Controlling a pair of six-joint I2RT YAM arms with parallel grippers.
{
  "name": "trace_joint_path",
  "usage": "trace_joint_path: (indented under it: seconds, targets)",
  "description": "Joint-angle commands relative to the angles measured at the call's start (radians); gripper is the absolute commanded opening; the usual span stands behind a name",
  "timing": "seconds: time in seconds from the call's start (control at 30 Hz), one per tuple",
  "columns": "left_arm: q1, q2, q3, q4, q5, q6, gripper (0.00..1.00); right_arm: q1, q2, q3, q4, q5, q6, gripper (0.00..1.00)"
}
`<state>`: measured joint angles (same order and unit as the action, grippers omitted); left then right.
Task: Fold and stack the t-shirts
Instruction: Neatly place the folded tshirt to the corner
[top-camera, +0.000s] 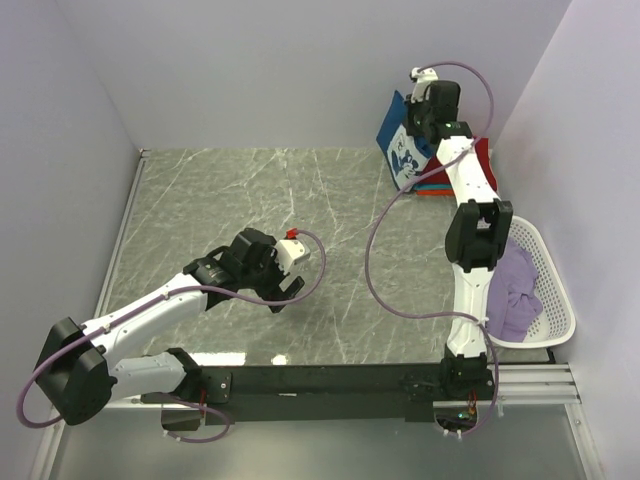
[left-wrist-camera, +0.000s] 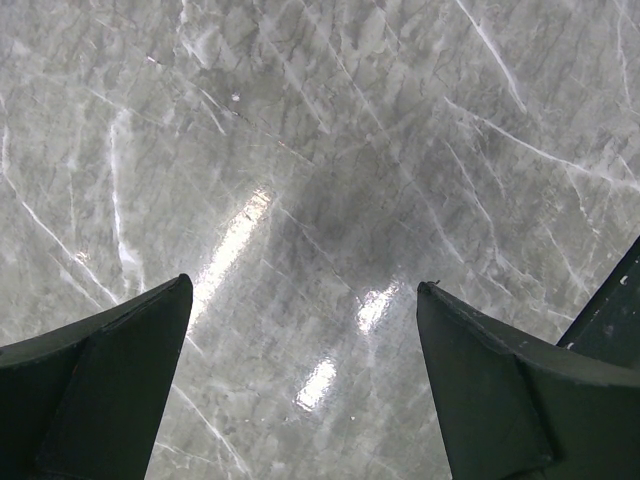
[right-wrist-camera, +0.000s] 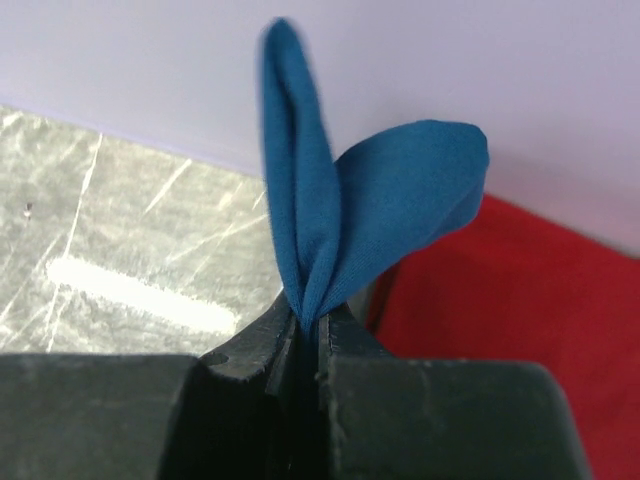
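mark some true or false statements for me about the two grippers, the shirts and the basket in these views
1. The right gripper is shut on a blue t-shirt. True.
2. The left gripper holds a shirt. False: it is open and empty above the grey marble table.
3. The white mesh basket holds nothing. False: lavender clothes lie in it.
4. A red cloth shows behind the blue t-shirt. True.
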<state>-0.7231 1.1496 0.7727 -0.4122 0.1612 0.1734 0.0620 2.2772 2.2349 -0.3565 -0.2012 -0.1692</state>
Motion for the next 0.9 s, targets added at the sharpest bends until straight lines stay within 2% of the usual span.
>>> trace_joint_path:
  seconds: [0.0,0.4,0.87]
  targets:
    - [0.002,0.004,0.025,0.018,0.024,0.018,0.99,-0.013,-0.116,0.08,0.047,-0.021,0.01,0.0]
    - [0.002,0.01,0.034,0.023,-0.002,0.018,1.0,-0.057,-0.134,0.115,0.057,-0.063,0.043,0.0]
    - [0.002,0.052,0.083,-0.01,-0.015,0.04,0.99,-0.171,-0.07,0.105,0.068,-0.118,0.047,0.0]
